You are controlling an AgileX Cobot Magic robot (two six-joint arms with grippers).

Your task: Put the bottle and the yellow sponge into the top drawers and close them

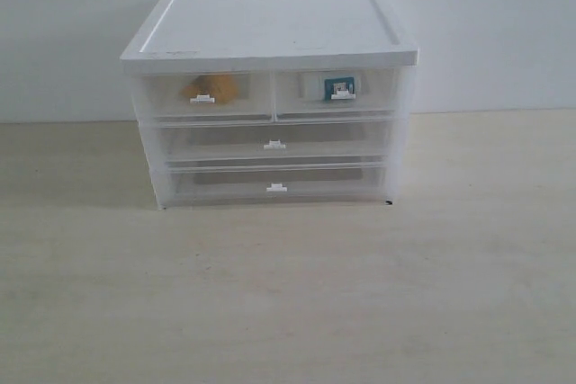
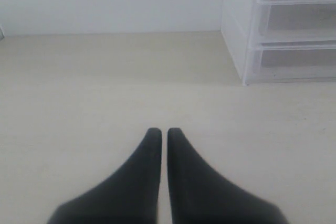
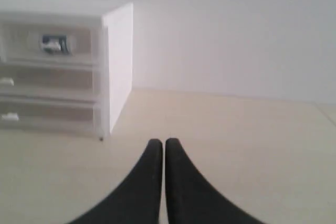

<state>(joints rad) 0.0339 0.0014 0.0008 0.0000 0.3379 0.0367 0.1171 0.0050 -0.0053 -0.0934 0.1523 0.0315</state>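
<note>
The white-topped cabinet (image 1: 270, 29) stands at the back middle of the table. Both top drawers are pushed in flush. Through the left top drawer (image 1: 205, 96) the yellow sponge (image 1: 212, 87) shows as an orange blur. Through the right top drawer (image 1: 337, 93) the bottle (image 1: 339, 85) shows by its blue-teal label, and the bottle (image 3: 54, 42) appears again in the right wrist view. My left gripper (image 2: 164, 131) is shut and empty over bare table, well off the cabinet's left side. My right gripper (image 3: 162, 142) is shut and empty, off the cabinet's right side. Neither arm shows in the exterior view.
Two full-width drawers (image 1: 274, 143) (image 1: 276, 184) sit closed below the top pair. The pale wooden tabletop (image 1: 288, 294) spreads in front of the cabinet, and a plain white wall (image 1: 486, 24) rises behind it.
</note>
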